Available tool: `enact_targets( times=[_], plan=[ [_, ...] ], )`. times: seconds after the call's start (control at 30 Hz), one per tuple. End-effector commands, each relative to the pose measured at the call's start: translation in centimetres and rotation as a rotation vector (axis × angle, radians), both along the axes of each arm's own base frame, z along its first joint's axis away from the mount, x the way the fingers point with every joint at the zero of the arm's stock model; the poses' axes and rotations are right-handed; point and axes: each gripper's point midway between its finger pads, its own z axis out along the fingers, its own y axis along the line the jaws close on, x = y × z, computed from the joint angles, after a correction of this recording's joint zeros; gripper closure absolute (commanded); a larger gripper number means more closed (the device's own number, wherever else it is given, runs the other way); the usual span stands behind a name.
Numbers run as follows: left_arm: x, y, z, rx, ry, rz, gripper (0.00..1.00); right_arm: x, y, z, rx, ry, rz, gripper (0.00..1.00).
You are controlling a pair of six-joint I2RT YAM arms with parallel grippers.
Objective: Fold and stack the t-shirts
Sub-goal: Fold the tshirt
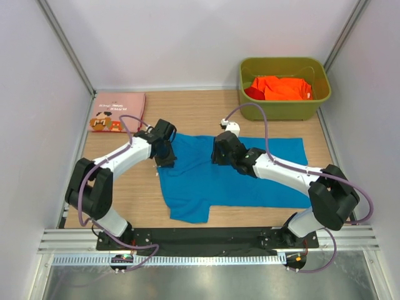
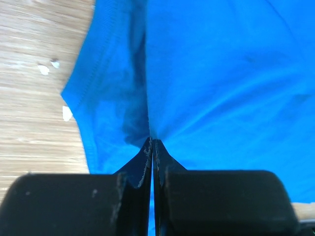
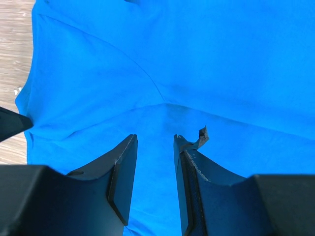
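Observation:
A bright blue t-shirt point(image 1: 237, 178) lies spread on the wooden table, one sleeve pointing toward the near edge. My left gripper point(image 1: 167, 159) is at the shirt's left edge, shut on a pinched ridge of blue cloth point(image 2: 147, 98) that runs up from its tips point(image 2: 152, 142). My right gripper point(image 1: 220, 154) hovers over the shirt's upper middle. Its jaws point(image 3: 155, 141) stand open with flat blue cloth point(image 3: 197, 73) beneath and nothing pinched. A folded pink t-shirt point(image 1: 117, 111) with brown print lies at the back left. Orange point(image 1: 284, 87) and red point(image 1: 252, 92) shirts sit in the bin.
An olive-green plastic bin point(image 1: 281, 111) stands at the back right corner. White walls close in the table on three sides. Bare wood point(image 1: 125, 187) shows left of the blue shirt. A torn scrap of pad sticks up from my right gripper's right finger point(image 3: 201, 135).

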Motion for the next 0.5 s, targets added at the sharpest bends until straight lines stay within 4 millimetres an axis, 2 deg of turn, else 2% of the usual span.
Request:
enact_targets(
  times=[0.0, 0.23, 0.47],
  plan=[
    [-0.4, -0.9, 1.7, -0.041, -0.036, 0.01, 1.0, 0.6, -0.2, 2.0, 0.027, -0.065, -0.016, 0.58],
    [-1.4, -0.5, -0.1, -0.011, -0.001, 0.027, 1.0, 0.5, -0.4, 1.4, 0.019, -0.057, -0.017, 0.58],
    [-1.8, -0.2, -0.7, 0.021, 0.007, 0.024, 1.0, 0.5, -0.3, 1.0, 0.012, -0.054, -0.017, 0.58]
  ],
)
